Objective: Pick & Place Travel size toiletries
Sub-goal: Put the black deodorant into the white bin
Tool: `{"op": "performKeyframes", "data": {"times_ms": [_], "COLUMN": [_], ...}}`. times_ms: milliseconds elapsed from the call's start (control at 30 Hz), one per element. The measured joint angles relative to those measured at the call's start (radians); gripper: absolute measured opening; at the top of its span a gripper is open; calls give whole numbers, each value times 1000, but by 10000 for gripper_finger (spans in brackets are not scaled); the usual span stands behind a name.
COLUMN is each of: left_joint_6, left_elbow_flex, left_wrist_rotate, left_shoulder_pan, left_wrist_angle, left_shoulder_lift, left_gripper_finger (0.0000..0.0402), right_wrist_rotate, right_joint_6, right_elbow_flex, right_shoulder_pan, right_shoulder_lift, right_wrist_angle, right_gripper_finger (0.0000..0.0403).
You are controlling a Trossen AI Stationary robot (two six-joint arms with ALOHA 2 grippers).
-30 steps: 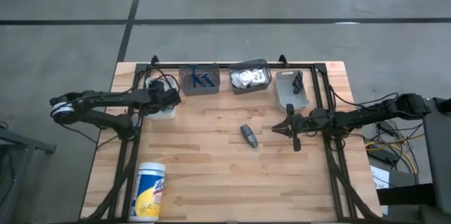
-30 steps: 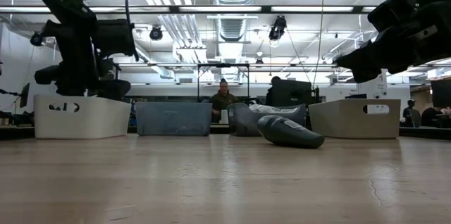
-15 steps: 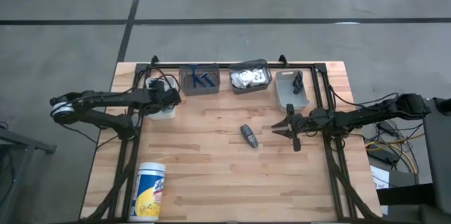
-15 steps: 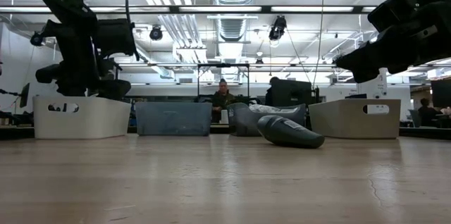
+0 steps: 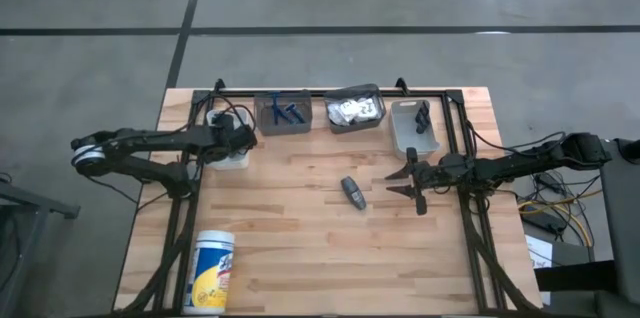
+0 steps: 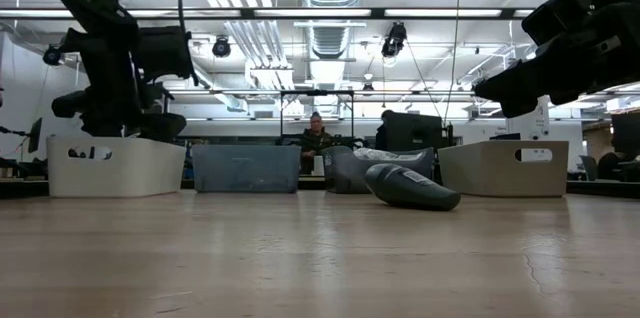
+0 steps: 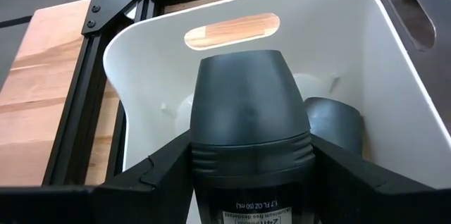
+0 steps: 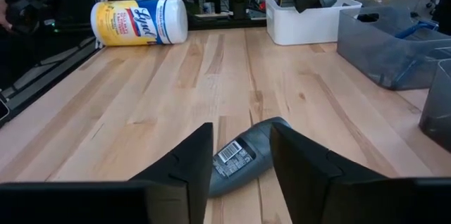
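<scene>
Dark grey tube (image 5: 352,192) with a white barcode label is seen on light, wood-grained table (image 5: 300,248). White canister (image 5: 211,272) is marked with a blue-and-yellow label; white bin (image 7: 366,76) is shown holding a dark grey tube (image 7: 248,129). Blue sticks (image 5: 288,112) are seen in a grey bin (image 5: 282,125), white packets (image 5: 355,109) in a dark grey one.

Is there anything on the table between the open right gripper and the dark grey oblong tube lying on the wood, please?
Nothing visible. Only bare wooden table lies between the right gripper and the dark grey oblong tube; the right wrist view shows the tube just past the open fingers.
</scene>
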Motion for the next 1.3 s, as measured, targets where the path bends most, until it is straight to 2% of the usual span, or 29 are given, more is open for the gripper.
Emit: {"op": "performKeyframes", "data": {"times_ms": [933,1300], "left_joint_6": [0,3], "left_elbow_flex": [8,8], "left_wrist_rotate": [10,11], "left_shoulder_pan": [0,0], "left_wrist_angle": [13,13], "left_shoulder_lift": [2,1], "left_gripper_finger": [237,237], "right_wrist_rotate": [0,0], "right_joint_6": [1,4], "right_elbow_flex": [0,0], "right_shoulder_pan": [0,0], "right_shoulder_lift": [0,0], "right_wrist_angle": [0,0], "right_gripper_finger": [198,177]}}
